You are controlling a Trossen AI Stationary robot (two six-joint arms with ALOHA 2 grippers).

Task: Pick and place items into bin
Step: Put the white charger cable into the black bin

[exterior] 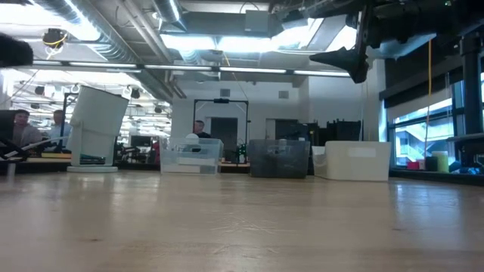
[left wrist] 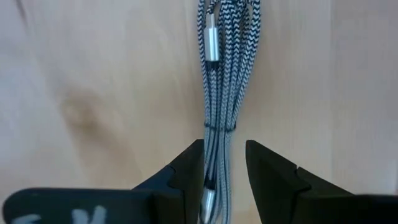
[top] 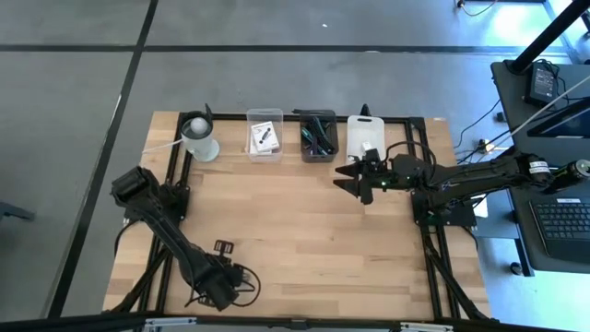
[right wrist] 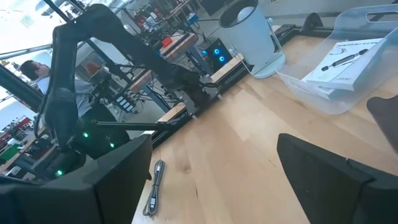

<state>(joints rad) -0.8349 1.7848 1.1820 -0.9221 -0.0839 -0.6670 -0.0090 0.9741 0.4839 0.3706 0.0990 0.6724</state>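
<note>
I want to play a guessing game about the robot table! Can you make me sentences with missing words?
1. The left tool has its two fingers on either side of a braided ____.
2. Along the table's far edge stand three bins: a clear bin, a dark bin and a ____ one.
3. The right tool hangs ____ the table, touching nothing.
4. The clear bin holds white ____ with black print.

Missing words: cable; white; above; boxes
</note>
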